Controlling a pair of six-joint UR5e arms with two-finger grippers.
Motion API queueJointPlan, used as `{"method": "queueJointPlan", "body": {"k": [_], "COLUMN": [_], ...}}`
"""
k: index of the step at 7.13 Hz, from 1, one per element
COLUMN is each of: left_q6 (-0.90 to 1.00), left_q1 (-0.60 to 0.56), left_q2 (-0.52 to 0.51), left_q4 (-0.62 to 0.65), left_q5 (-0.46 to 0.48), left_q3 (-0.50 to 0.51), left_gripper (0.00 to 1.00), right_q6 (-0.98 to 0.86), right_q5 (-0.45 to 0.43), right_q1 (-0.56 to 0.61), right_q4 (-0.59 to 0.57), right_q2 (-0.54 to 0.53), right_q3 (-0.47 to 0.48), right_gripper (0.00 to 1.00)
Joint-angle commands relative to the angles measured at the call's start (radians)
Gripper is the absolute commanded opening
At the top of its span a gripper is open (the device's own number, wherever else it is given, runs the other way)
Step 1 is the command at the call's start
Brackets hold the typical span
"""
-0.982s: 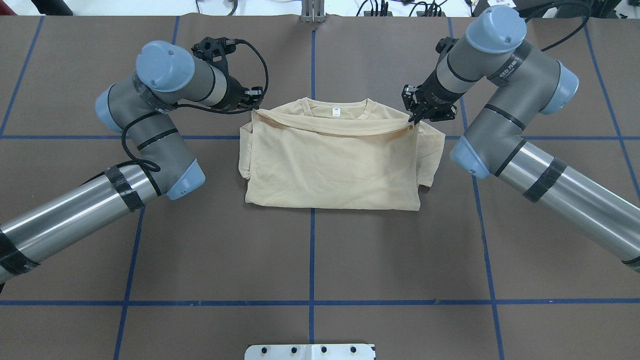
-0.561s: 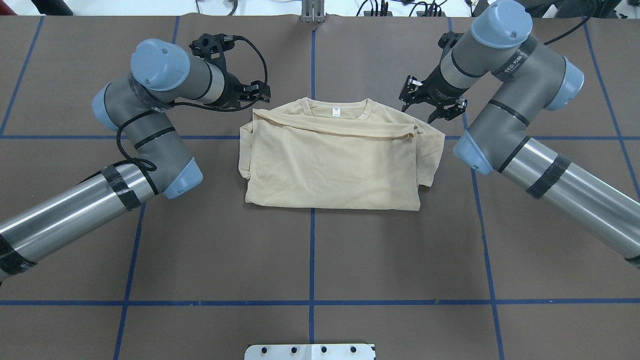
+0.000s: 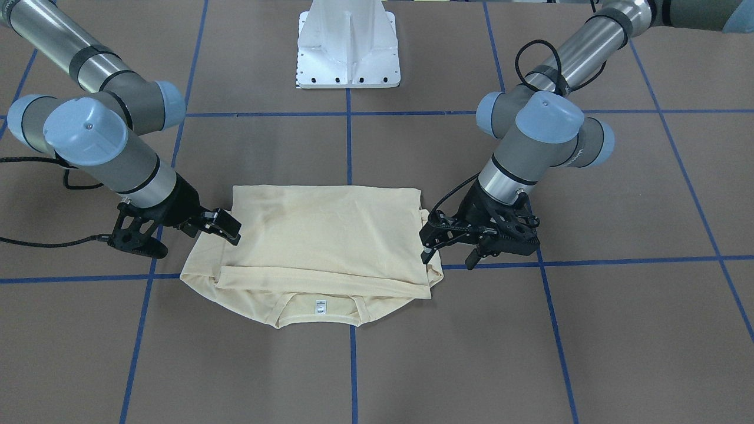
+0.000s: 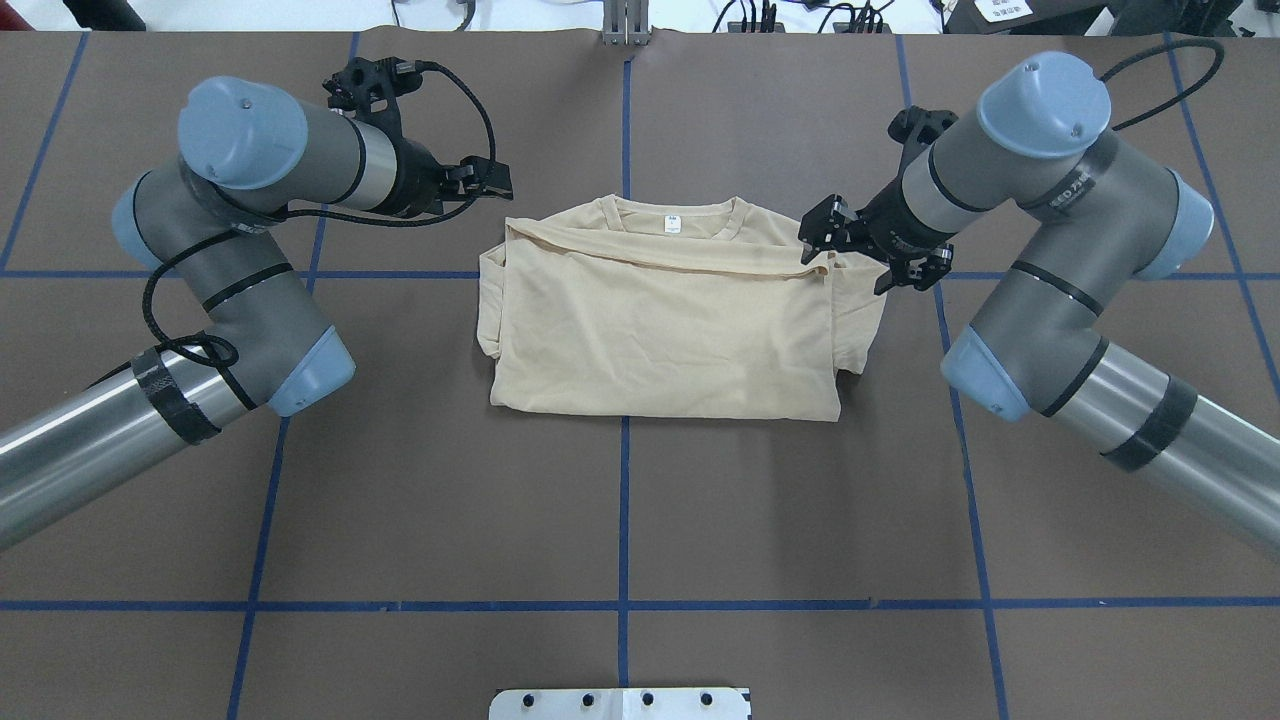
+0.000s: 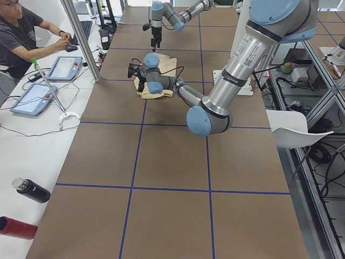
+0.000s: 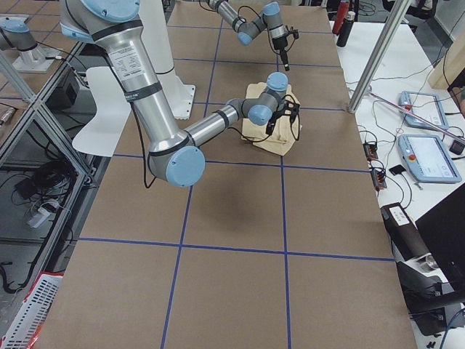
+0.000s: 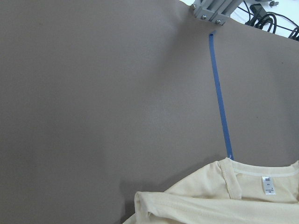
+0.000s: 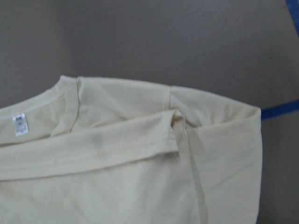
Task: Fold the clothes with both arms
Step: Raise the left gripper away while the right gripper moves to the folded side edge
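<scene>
The cream-yellow shirt (image 4: 660, 320) lies folded in half on the table, its hem edge laid just below the collar. The white neck label (image 4: 672, 223) shows; the print is hidden. My left gripper (image 4: 483, 178) is open and empty, above bare table just off the shirt's far left corner. In the front view it (image 3: 449, 256) hangs beside that corner. My right gripper (image 4: 860, 255) is open and empty over the shirt's right shoulder; it also shows in the front view (image 3: 221, 225). The right wrist view shows the shoulder and folded hem (image 8: 140, 144); the left wrist view shows the collar (image 7: 233, 186).
The brown table (image 4: 620, 520) carries blue tape grid lines (image 4: 623, 500). The white pedestal base (image 3: 349, 44) stands at the robot's side. An operator (image 5: 21, 32) sits at a side desk with tablets; bottles (image 5: 29, 190) lie there.
Both grippers let go of the folded hem corners and opened. The left arm rose a little, staying near the shirt's corner. The right gripper rose, then came back over the right shoulder.
</scene>
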Motion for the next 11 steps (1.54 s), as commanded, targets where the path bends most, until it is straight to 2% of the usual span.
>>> {"method": "queueJointPlan", "body": {"k": [1, 3, 7, 8, 9, 10, 11], "left_q6": [-0.003, -0.003, -0.001, -0.001, 0.000, 0.000, 0.000], "left_q1": [-0.001, 0.001, 0.002, 0.001, 0.002, 0.002, 0.002], "left_q2": [0.009, 0.009, 0.009, 0.009, 0.015, 0.015, 0.015], "left_q4": [0.041, 0.043, 0.046, 0.046, 0.046, 0.046, 0.046], "left_q5": [0.003, 0.006, 0.006, 0.006, 0.006, 0.006, 0.007], "left_q3": [-0.061, -0.065, -0.065, -0.064, -0.064, -0.064, -0.062], "left_gripper": [0.99, 0.99, 0.99, 0.99, 0.99, 0.99, 0.99], "right_q6": [0.148, 0.189, 0.193, 0.193, 0.193, 0.193, 0.193], "right_q5": [-0.067, -0.183, -0.181, -0.179, -0.178, -0.178, -0.175], "right_q1": [-0.111, -0.214, -0.229, -0.231, -0.231, -0.231, -0.229], "right_q4": [-0.001, -0.015, -0.015, -0.025, -0.057, -0.076, -0.115], "right_q2": [-0.084, -0.086, -0.101, -0.101, -0.099, -0.101, -0.101], "right_q3": [0.103, 0.084, 0.079, 0.084, 0.100, 0.114, 0.139], "right_gripper": [1.00, 1.00, 0.98, 0.89, 0.75, 0.40, 0.00]}}
